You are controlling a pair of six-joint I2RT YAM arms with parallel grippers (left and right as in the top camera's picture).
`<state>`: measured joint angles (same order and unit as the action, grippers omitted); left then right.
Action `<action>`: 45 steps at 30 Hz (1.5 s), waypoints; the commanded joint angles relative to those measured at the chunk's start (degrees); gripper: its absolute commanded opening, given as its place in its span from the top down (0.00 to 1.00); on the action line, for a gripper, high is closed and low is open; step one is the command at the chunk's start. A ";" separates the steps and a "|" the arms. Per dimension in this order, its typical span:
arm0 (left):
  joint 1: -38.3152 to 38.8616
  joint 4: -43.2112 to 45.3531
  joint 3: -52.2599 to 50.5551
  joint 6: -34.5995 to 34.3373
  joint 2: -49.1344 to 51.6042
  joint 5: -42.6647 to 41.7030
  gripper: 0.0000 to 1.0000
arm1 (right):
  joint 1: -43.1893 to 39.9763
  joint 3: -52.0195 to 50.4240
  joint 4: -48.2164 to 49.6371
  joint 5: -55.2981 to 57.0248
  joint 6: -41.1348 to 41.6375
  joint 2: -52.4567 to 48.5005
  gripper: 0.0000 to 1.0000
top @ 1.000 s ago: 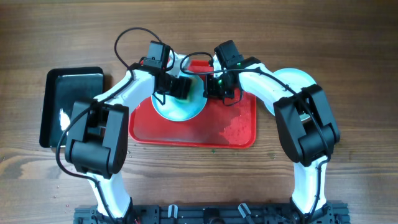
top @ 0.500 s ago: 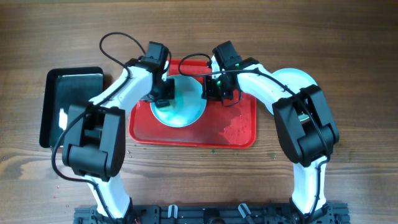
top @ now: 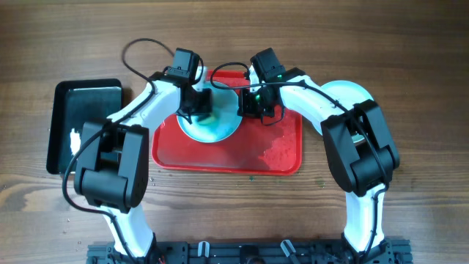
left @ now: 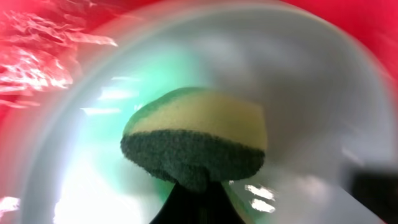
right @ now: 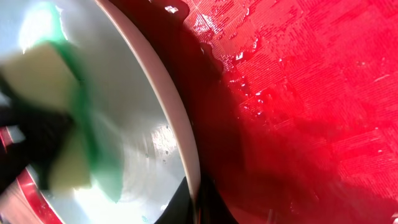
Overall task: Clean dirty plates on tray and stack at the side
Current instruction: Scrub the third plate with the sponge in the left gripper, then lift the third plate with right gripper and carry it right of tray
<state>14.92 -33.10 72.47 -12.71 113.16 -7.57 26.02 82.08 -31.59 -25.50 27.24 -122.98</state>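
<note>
A pale aqua plate (top: 214,125) lies on the left half of the red tray (top: 271,154), with a green sheen on it. My left gripper (top: 199,108) is shut on a yellow and green sponge (left: 196,140) pressed on the plate's inside (left: 298,93). My right gripper (top: 250,103) is shut on the plate's right rim (right: 186,155); the sponge (right: 43,87) shows blurred in that view. A second pale plate (top: 350,94) lies on the table right of the tray, partly under my right arm.
A black rectangular tray (top: 80,121) lies at the left on the wooden table. The red tray's right half (right: 311,93) is wet, with foamy residue (top: 277,154).
My left gripper swept the sponge across the plate, left and then back toward the centre. My right gripper and the plate held still.
</note>
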 commanded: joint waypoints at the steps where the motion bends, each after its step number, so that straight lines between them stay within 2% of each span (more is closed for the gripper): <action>1: -2.10 -4.02 -0.07 -13.27 -0.44 25.09 0.96 | -0.17 -1.57 -0.50 1.07 -0.26 -0.61 0.96; 6: -2.40 -11.50 7.41 -13.03 -8.33 24.09 0.96 | -0.17 -1.55 -0.33 1.51 -0.37 -0.59 0.96; 11: -5.97 -15.67 11.76 -13.07 -17.35 15.87 0.96 | -0.17 -0.61 0.09 0.31 -6.71 1.11 0.96; 15: -10.03 -18.84 11.76 -13.07 -19.12 13.31 0.96 | -0.07 -0.59 -3.87 8.48 -8.57 7.34 0.96; 20: -13.62 -20.76 11.76 -13.09 -17.68 10.91 0.96 | 3.85 -0.59 -10.62 32.04 -9.25 16.04 0.96; 22: -13.81 -21.18 11.74 -13.09 -17.46 9.16 0.96 | 7.26 -0.59 -13.00 44.26 -9.07 18.40 0.95; 23: -13.75 -21.18 11.74 -13.07 -17.46 8.39 0.96 | 10.54 -0.59 -14.58 54.77 -8.52 19.54 0.96; 28: -13.66 -21.24 11.74 -13.07 -17.46 8.00 0.96 | 21.42 -0.68 -21.55 81.48 -0.94 19.91 0.96; 34: -13.66 -21.24 11.74 -13.07 -17.46 8.00 0.96 | 30.36 -0.68 -23.12 98.25 0.42 19.91 0.96; 38: -13.66 -21.24 11.74 -13.07 -17.46 8.02 0.96 | 32.89 -0.68 -23.12 106.90 0.33 19.93 0.96; 45: -13.66 -21.22 11.74 -13.09 -17.46 8.04 0.96 | 33.29 -0.68 -22.71 108.74 1.57 20.13 0.96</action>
<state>1.21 -54.46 84.18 -24.82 95.31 1.34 59.22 81.30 -54.63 79.00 26.20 -104.18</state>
